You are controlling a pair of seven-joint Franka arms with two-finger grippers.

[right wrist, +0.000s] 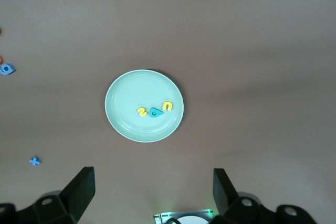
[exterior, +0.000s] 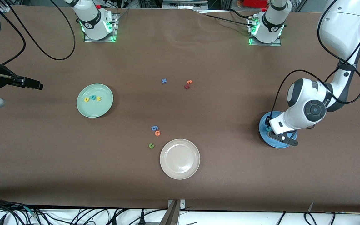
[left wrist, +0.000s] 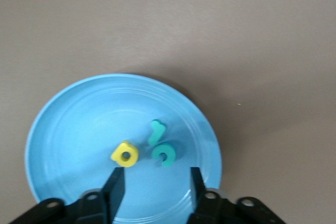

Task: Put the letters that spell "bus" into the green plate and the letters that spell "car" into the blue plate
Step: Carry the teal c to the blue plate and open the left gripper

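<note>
The blue plate [exterior: 270,143] [left wrist: 79,129] lies at the left arm's end of the table. In it lie a yellow "a" [left wrist: 125,154], a teal "r" [left wrist: 156,132] and a teal "c" [left wrist: 166,155], close together. My left gripper [left wrist: 156,186] [exterior: 273,130] hangs low over this plate, open, with nothing between its fingers. The green plate [exterior: 89,109] [right wrist: 126,114] holds a yellow "u" [exterior: 86,99], a teal "b" [exterior: 93,97] and a yellow "s" [exterior: 98,98]. My right gripper [right wrist: 152,182] [exterior: 30,83] is raised beside the green plate at the right arm's end of the table, open and holding nothing.
A beige plate [exterior: 180,158] sits near the table's front edge. Beside it lie a blue "g"-like letter [exterior: 154,127], an orange "o" [exterior: 157,133] and a dark green "u" [exterior: 151,145]. Mid-table lie a blue "x" [exterior: 164,81], an orange letter [exterior: 189,82] and a red letter [exterior: 186,86].
</note>
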